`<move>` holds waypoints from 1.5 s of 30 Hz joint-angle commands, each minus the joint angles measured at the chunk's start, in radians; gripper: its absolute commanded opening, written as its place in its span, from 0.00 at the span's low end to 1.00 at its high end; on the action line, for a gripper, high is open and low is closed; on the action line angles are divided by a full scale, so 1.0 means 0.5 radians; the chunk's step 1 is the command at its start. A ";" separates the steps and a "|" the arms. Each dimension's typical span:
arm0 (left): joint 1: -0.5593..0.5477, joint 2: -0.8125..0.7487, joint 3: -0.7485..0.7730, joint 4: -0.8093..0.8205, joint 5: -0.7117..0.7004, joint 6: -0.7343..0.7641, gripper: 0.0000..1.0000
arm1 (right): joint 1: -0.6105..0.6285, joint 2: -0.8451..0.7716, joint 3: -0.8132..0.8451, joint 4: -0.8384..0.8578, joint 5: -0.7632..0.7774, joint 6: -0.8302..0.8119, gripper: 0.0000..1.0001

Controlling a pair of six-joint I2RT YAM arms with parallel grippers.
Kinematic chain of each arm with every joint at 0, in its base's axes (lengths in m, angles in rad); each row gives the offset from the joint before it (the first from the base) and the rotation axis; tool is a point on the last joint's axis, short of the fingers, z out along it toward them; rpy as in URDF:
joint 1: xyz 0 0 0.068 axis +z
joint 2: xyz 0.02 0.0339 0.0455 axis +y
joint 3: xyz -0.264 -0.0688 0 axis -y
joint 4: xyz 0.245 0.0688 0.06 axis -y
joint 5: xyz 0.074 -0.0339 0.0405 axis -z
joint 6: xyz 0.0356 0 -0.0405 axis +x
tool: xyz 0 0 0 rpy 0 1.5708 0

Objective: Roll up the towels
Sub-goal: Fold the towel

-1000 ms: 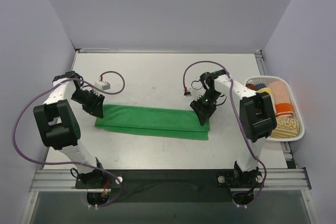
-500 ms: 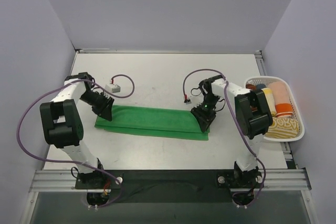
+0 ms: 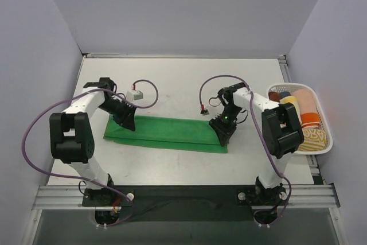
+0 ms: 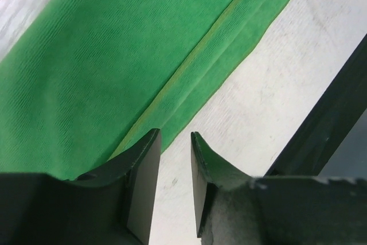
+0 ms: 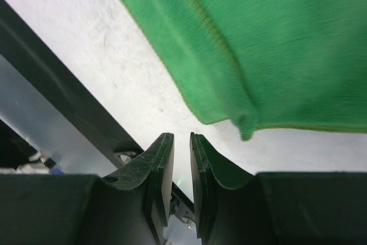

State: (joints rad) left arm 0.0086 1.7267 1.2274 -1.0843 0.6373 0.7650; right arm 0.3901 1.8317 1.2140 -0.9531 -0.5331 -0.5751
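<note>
The bright green towel (image 3: 172, 133) lies flat on the white table, folded into a long strip. My left gripper (image 3: 128, 123) hovers low over its left part. In the left wrist view the left gripper (image 4: 175, 136) is narrowly open, with bare table between its fingers and the green towel (image 4: 114, 55) just beyond the left finger. My right gripper (image 3: 223, 135) is at the strip's right end. In the right wrist view the right gripper (image 5: 181, 136) stands a sliver open and empty, just short of the green towel (image 5: 258, 38) corner. No pale yellow towel lies loose on the table.
A white slatted basket (image 3: 321, 148) at the right edge holds several rolled cloths, one of them yellow (image 3: 290, 102). A small grey box (image 3: 136, 93) on a purple cable sits behind the towel's left part. A small plug (image 3: 203, 102) lies near the right arm.
My left gripper has slid rightward from the towel's left end onto the strip. My right gripper has moved toward the near right corner. The towel lies as before.
</note>
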 commanded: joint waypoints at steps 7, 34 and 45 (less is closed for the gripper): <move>-0.517 -0.057 -0.117 0.650 -0.151 -0.487 0.31 | -0.084 0.067 0.235 0.200 0.029 0.478 0.12; -1.195 -0.266 -0.589 0.877 -0.544 -0.236 0.27 | -0.028 0.307 0.146 0.360 0.345 0.721 0.01; -1.183 -0.563 -0.691 0.822 -0.480 -0.241 0.31 | -0.025 0.212 0.079 0.296 0.244 0.589 0.04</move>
State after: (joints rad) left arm -0.5865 1.4883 0.8700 -0.6575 0.3565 0.6491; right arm 0.3691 1.9713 1.2888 -0.7303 -0.4129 -0.2329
